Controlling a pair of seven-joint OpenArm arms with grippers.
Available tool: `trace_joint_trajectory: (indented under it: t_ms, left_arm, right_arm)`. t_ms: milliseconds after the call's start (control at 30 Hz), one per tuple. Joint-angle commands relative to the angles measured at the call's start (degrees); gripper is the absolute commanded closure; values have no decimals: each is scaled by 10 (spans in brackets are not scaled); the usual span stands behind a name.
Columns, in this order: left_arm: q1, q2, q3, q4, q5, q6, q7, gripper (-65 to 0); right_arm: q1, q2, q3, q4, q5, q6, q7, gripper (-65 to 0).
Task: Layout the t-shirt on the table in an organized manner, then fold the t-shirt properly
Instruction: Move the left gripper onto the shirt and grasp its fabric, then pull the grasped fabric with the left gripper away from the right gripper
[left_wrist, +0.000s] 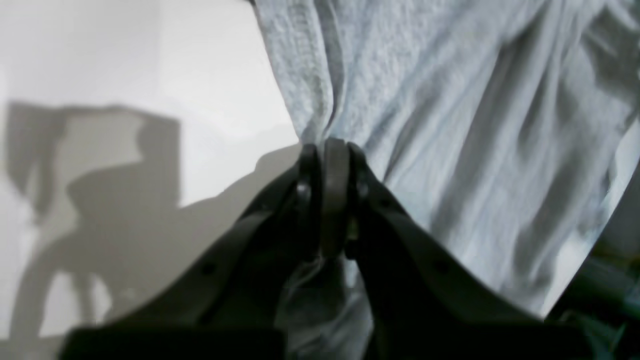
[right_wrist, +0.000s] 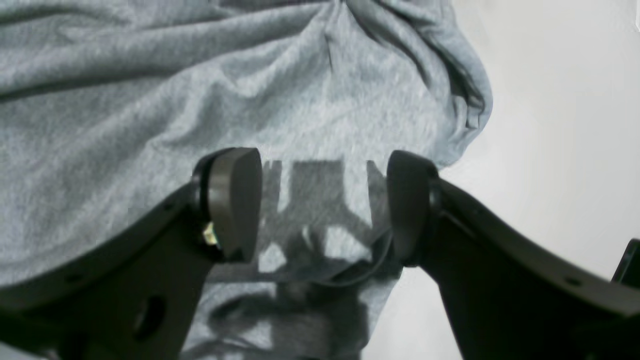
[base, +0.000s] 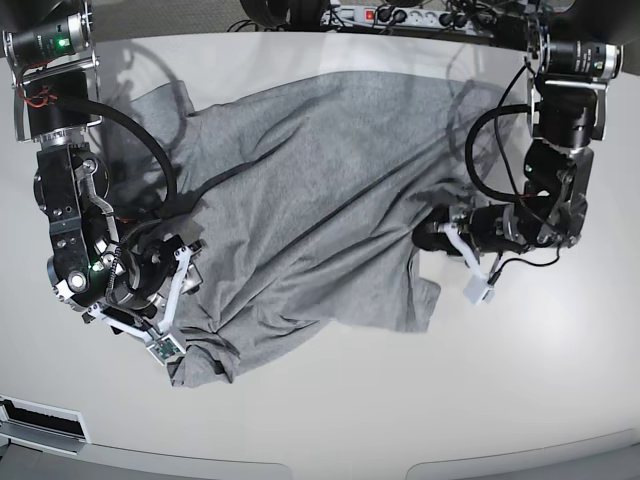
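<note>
**Left gripper pinched the shirt's edge while the right one stood wide above the cloth**

The t-shirt (base: 320, 200) lay rumpled across the middle of the table (base: 330, 420), spread loosely with deep creases running diagonally and one corner trailing toward the near edge. No lettering showed on the upturned side.

The left gripper (left_wrist: 332, 165) was clamped tight on the t-shirt (left_wrist: 450, 125). In the left wrist view its two fingers met with a bunched fold of grey knit squeezed between them, and the fabric fanned away from that pinch in taut ridges. The white table (left_wrist: 150, 75) showed beside the cloth's edge, crossed by the arm's shadow. In the base view this gripper (base: 432, 238) sat low at the shirt's edge on that view's right.

The right gripper (right_wrist: 325, 205) stood wide apart, holding nothing. Its rounded fingertips (right_wrist: 235, 200) hung over the t-shirt (right_wrist: 200, 90), with the gripper's shadow falling on the knit between them, and bare table (right_wrist: 550, 125) lay off to one side. In the base view the right gripper (base: 172, 300) was over the shirt's edge on that view's left, near the crumpled corner.
</note>
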Motion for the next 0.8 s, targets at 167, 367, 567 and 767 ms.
trace_joint_trajectory:
  t_ms: [167, 367, 567, 767]
  left_arm:
    - [18, -7, -1, 212, -5, -36, 24, 0]
    - [89, -9, -1, 418, -6, -36, 24, 0]
    - [172, -10, -1, 488, 0, -36, 23, 0]
    - [257, -13, 0, 489, -45, -71, 23, 0]
  right_arm:
    - [15, 5, 3, 10, -2, 0, 18, -407]
    - [16, 5, 3, 10, -2, 0, 21, -407]
    - [16, 5, 3, 10, -2, 0, 21, -407]
    - [16, 5, 3, 10, -2, 0, 32, -407]
